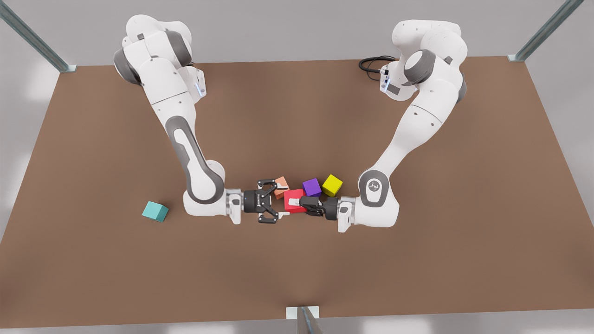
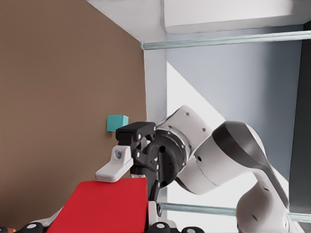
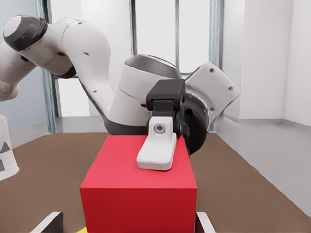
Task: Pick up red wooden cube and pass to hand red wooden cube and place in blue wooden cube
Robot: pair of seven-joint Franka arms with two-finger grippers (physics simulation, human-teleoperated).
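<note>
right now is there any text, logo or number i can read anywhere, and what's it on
No words or numbers can be read anywhere.
Round emblem on the left arm's joint: a sign, no letters.
Dark marks on a white part: cut off, unreadable.
The cubes are blank, including the red cube, which is gripped by the left fingers with the right fingers open around it.
</note>
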